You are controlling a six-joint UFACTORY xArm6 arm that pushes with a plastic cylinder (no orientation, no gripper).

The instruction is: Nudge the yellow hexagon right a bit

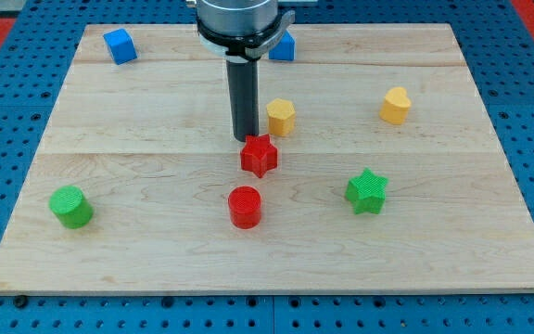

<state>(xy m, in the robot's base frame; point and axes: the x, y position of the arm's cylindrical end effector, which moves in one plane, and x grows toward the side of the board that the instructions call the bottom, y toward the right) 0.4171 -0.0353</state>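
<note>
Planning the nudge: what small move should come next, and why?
Probably slide my tip a little toward the view's right. It sits just left of the yellow hexagon, slightly below it and above the red star, so aim upward-right to avoid the star.

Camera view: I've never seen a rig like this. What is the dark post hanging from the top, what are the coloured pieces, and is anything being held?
There is one picture, from a single camera looking down at a slant on a wooden board. The dark post is the robot arm's rod. It has no jaws and holds nothing; it only pushes. My tip sits just to the view's left of the yellow hexagon and just above the red star. Also on the board: a red cylinder, a green star, a green cylinder, a yellow heart-like block, a blue cube, and a second blue block partly hidden behind the arm.
</note>
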